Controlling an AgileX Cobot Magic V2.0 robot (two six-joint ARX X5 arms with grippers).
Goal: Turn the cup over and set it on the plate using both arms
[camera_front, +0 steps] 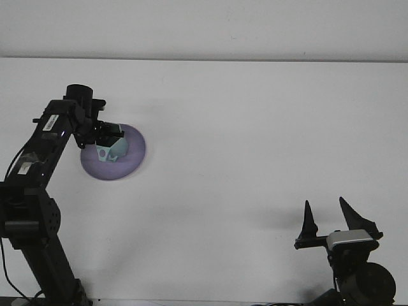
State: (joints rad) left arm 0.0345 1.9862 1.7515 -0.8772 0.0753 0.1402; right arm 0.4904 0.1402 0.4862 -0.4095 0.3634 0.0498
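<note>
White bench (255, 140): left gripper (109, 141) clamped on pale cup (112, 150) over purple plate (127, 163); right gripper (329, 217) near, jaws apart.

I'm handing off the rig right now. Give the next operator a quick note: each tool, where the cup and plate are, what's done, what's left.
Left tool: over the purple plate, shut on the light green cup.
Right tool: open, empty, parked raised at the near right of the table, far from the plate.
Done: cup carried to the plate.
Left: confirm the cup sits on the plate, since contact is unclear from this view, then release and pull the left arm back.
</note>
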